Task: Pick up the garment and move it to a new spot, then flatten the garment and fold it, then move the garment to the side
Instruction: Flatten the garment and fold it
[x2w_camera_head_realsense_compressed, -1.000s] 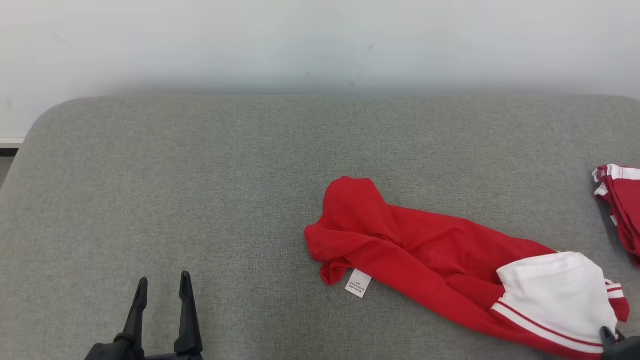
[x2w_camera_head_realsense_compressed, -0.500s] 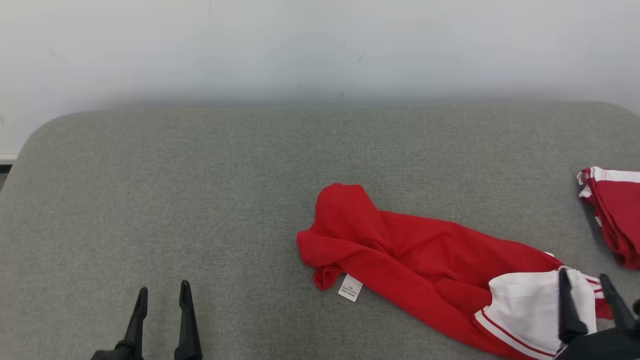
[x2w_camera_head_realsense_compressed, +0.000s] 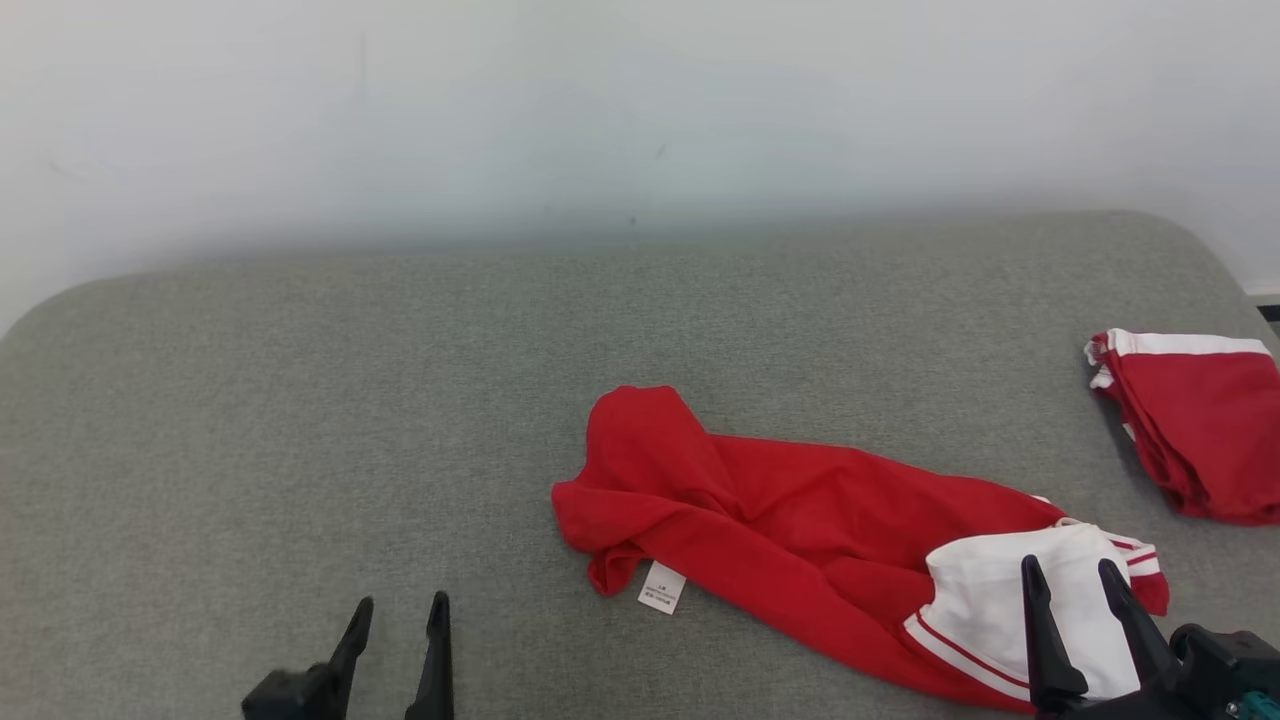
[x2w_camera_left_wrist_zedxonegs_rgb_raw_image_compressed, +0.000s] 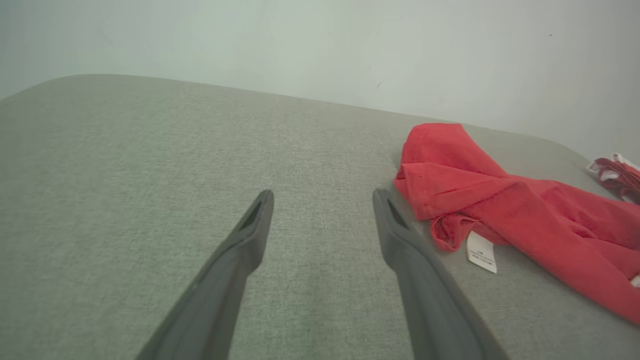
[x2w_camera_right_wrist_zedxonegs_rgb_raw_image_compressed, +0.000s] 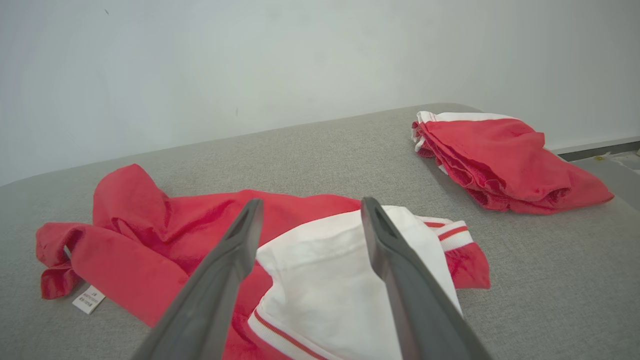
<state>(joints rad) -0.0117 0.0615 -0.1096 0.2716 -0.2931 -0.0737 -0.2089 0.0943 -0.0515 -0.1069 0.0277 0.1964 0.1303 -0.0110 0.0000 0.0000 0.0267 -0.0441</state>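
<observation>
Item: garment (x2w_camera_head_realsense_compressed: 800, 520), red, crumpled, at the front edge of the bench (x2w_camera_head_realsense_compressed: 300, 350), right of centre. Long axis: centre to front-right corner. My right pincer (x2w_camera_head_realsense_compressed: 1067, 565), fingers apart and empty, is at its white end. My left pincer (x2w_camera_head_realsense_compressed: 401, 600), also apart, is well away.

Left claw (x2w_camera_head_realsense_compressed: 398, 607) and right claw (x2w_camera_head_realsense_compressed: 1069, 575) both gape, holding nothing.

A grey fabric-covered surface (x2w_camera_head_realsense_compressed: 300, 400) with rounded far corners stretches wide. Near its right end, close to the far right corner, lies a folded red pile with white trim (x2w_camera_head_realsense_compressed: 1195, 425). Behind the surface's far edge rises a plain white wall (x2w_camera_head_realsense_compressed: 600, 100).
</observation>
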